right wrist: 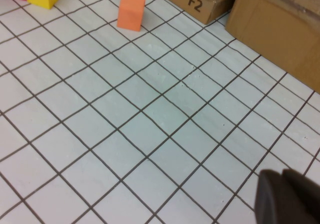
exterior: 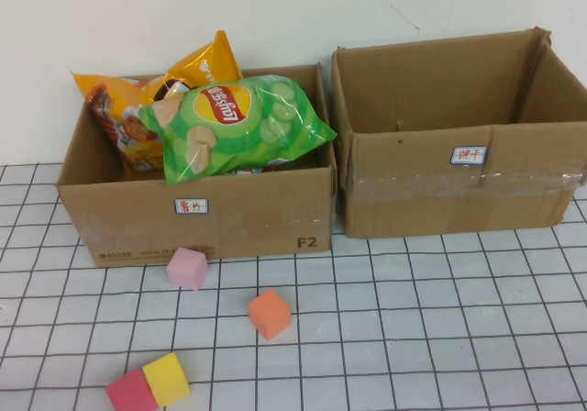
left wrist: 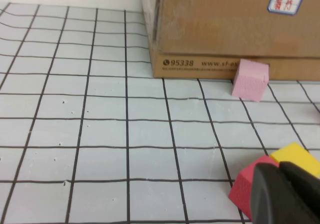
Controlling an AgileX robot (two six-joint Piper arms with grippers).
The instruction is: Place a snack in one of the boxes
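Two brown cardboard boxes stand side by side at the back of the table. The left box (exterior: 248,214) holds a green Lay's chip bag (exterior: 238,122) lying on an orange snack bag (exterior: 138,99). In the right box (exterior: 413,186) I see only bare cardboard. Neither arm appears in the high view. My left gripper (left wrist: 277,170) is shut and holds nothing; it hovers in front of the red cube (left wrist: 245,186) and the yellow cube (left wrist: 300,159), short of the left box (left wrist: 225,24). Over bare table, my right gripper (right wrist: 281,173) is shut and holds nothing.
A pink cube (exterior: 187,268) sits against the left box's front. An orange cube (exterior: 270,314) lies in mid-table. The yellow cube (exterior: 166,378) and the red cube (exterior: 130,393) touch each other near the front left edge. A white wall rises behind the boxes.
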